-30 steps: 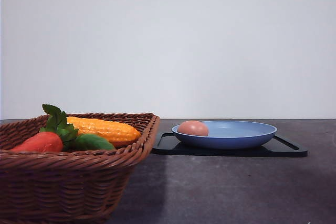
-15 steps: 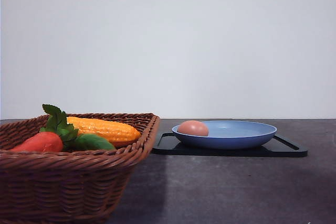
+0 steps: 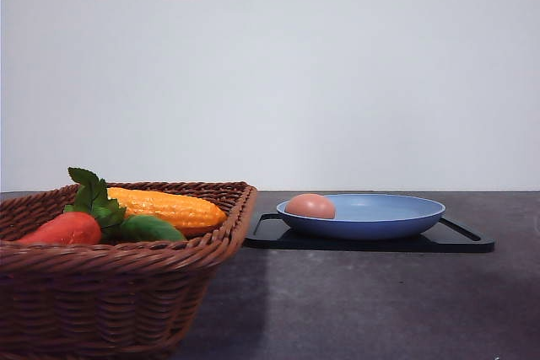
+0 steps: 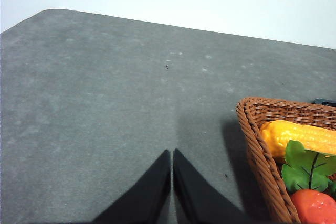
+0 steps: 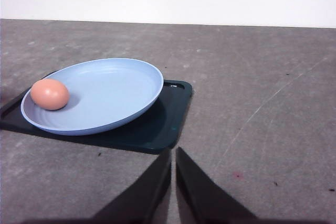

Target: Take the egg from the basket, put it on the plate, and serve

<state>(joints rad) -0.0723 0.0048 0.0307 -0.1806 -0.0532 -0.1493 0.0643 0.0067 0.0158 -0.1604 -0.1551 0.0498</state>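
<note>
Egg point(image 3: 310, 206) on plate point(image 3: 380, 217), frame centre-right, atop black tray point(image 3: 460, 242). Basket point(image 3: 126, 292) lower left: corn point(image 3: 164, 208), tomato point(image 3: 66, 229). Left gripper point(image 4: 171, 182), right gripper point(image 5: 173, 179) clenched, empty, over bare tabletop point(image 5: 262, 103).

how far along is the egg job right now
Done: the egg lies in the plate, which sits on the black tray; the basket holds only corn and other vegetables. In hand: nothing; the left tool and right tool are shut and empty. Left: at most serving the plate.
</note>
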